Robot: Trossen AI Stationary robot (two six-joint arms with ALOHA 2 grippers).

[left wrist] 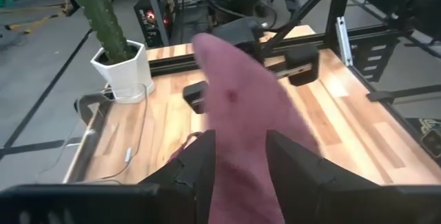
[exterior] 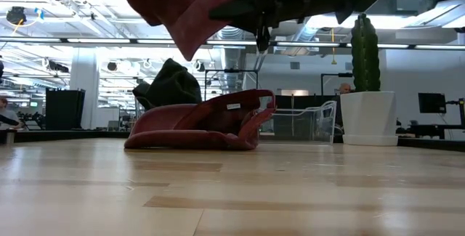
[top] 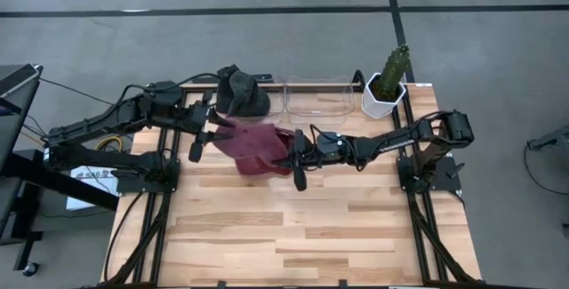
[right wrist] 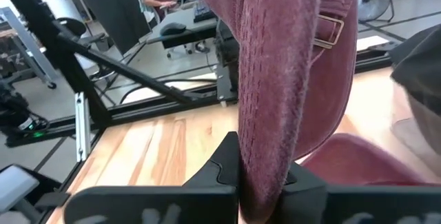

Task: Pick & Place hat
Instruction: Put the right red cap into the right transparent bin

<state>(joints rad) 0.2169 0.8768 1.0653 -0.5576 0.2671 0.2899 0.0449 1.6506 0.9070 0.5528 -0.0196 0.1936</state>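
Once both the left claw (left wrist: 238, 176) and right claw (right wrist: 260, 182) are clamped on the lifted maroon hat (top: 253, 144), you risk stretching or dropping it if they pull apart.

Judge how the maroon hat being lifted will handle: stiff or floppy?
Likely floppy: the maroon hat sags in the right gripper. Probably light, since thin fabric folds in the right wrist view. It may slip if the right gripper's pinch loosens.

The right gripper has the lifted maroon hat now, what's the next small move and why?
Probably close the left gripper on the maroon hat. Only the right gripper pinches it in the air, the left gripper is still part open around it, and a second maroon hat lies on the table right underneath.
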